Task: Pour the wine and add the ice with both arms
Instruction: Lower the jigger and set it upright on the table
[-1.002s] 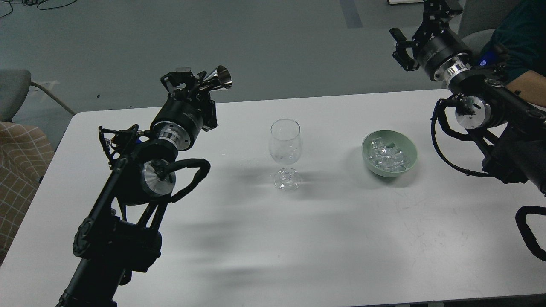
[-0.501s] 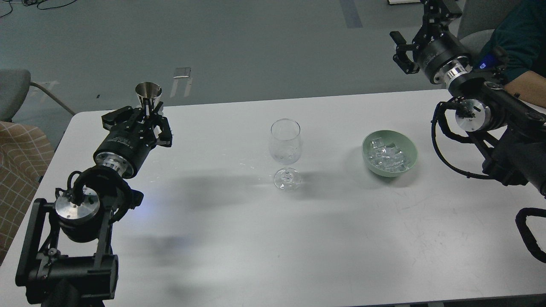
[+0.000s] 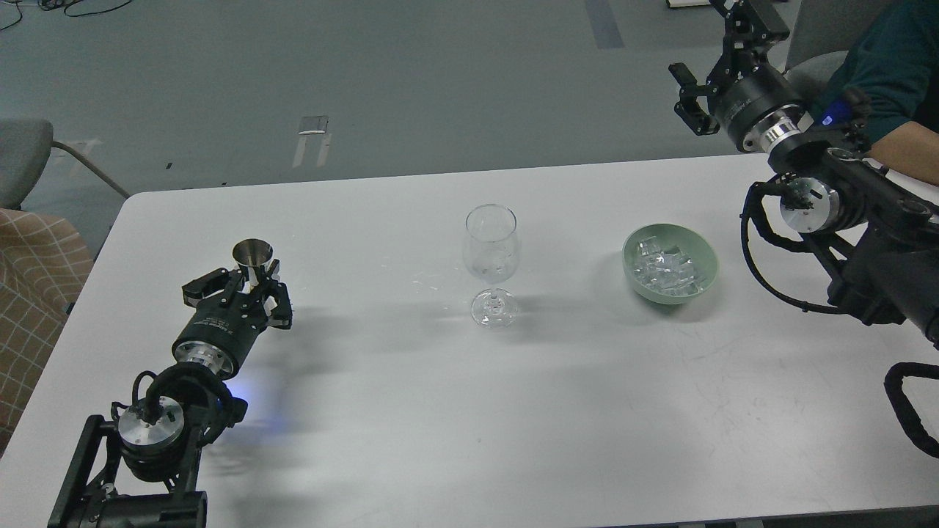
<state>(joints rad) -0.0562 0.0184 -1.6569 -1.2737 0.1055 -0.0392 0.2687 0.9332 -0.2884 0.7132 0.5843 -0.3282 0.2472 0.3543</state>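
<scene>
while the left jaws (image 3: 246, 292) clench a steel jigger (image 3: 253, 258) upright near the bench's (image 3: 411, 411) left edge, pouring looks done — ice (image 3: 666, 268) sits in its bowl (image 3: 704, 253) right of the glass (image 3: 491, 253); right jaws (image 3: 715, 70) gape, empty, off the far-right corner.

Clear ice (image 3: 666, 268) heaped, perhaps melting.

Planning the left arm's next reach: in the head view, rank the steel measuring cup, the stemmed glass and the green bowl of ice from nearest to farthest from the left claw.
1. Small steel measuring cup: held in the left claw.
2. Clear stemmed glass: table centre, to its right.
3. Green bowl of ice: farther right.
</scene>
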